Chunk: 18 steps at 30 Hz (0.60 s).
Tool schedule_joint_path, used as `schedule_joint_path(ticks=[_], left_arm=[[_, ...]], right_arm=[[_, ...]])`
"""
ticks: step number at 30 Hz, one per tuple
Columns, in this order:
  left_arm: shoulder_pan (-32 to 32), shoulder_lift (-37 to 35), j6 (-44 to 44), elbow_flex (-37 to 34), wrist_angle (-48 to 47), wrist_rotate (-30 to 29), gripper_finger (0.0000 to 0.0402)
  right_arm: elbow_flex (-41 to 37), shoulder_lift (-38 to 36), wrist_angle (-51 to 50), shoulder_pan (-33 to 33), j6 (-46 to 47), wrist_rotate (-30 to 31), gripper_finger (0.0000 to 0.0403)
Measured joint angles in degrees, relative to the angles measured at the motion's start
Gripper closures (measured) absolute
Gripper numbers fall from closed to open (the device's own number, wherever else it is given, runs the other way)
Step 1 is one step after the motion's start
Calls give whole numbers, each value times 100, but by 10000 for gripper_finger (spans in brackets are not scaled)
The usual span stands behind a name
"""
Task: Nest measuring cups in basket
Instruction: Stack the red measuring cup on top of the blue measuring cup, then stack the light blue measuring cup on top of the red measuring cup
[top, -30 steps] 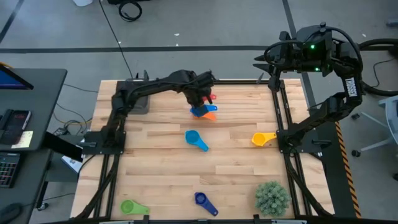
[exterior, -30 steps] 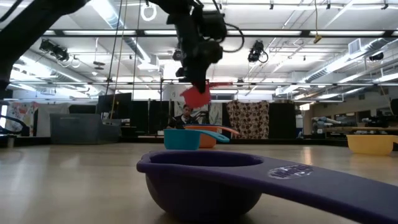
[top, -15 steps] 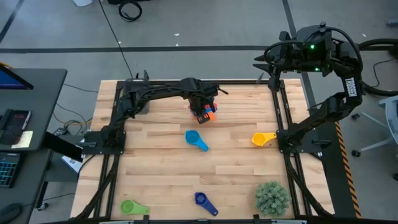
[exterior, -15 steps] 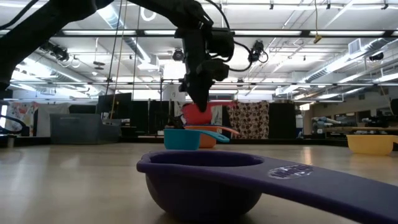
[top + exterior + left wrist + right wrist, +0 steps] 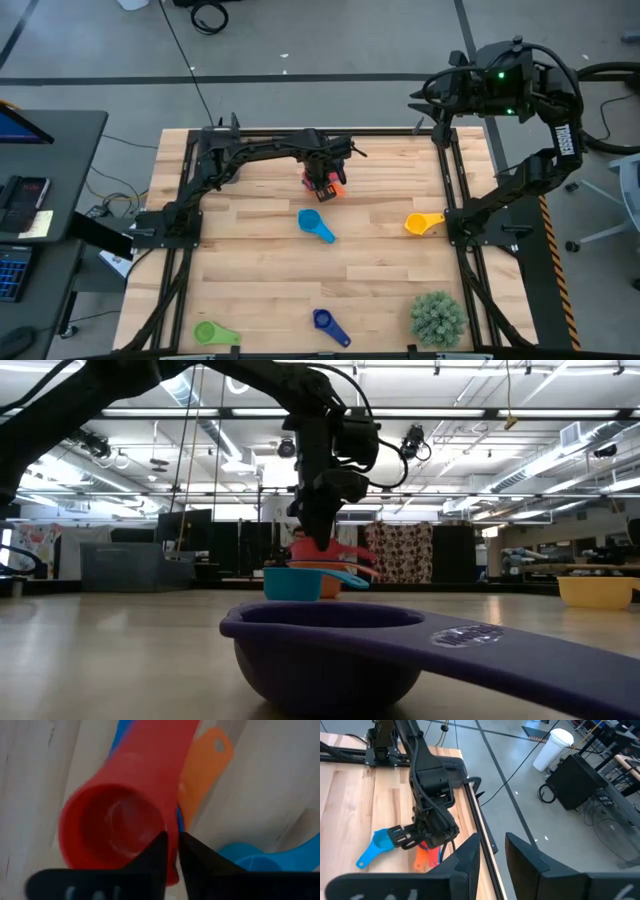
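Big wooden table [image 5: 260, 260] fills the top-down shot, with the left arm stretched across the far side and the right arm parked up over the far right corner. The right gripper [image 5: 430, 95] is only properly readable from its own wrist cam, where the fingers [image 5: 465, 857] stand apart with nothing between them. Next down in size is the spiky plant ball [image 5: 438, 318] at the near right corner, which no other view catches. Then the cups. From above, the left gripper [image 5: 322, 178] sits right on a little stack and hides most of it, so you mostly get a smudge of red and orange. The low cam fills that in: the red cup [image 5: 325, 548] sits on top of the orange cup [image 5: 335, 568], with the gripper reaching down into it. The left wrist cam gets closer still, and the fingers [image 5: 160, 852] are pinched on the red cup's rim with barely a gap, a blue handle [image 5: 120, 730] poking out underneath. A light blue cup [image 5: 315, 224] lies just on the near side of the stack. The yellow cup [image 5: 422, 222] is off to the right, the green cup [image 5: 212, 332] at the near left edge, and the dark blue cup [image 5: 326, 322] near the front edge, where it looks huge in the low view.
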Motion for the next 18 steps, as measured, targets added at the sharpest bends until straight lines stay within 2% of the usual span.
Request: schedule_joint_path(ticks=[6,12,18], left_arm=[[-9,-2,-37,2,-91,4,296],[-7,-31,-309,121,-197,6,293],[-7,-39,-306,839,-590,2,294]], right_arm=[[0,0,-41,-20,0,0,306],[0,1,-34,-26,-2,2,306],[-1,2,-64,-26,5,-6,306]])
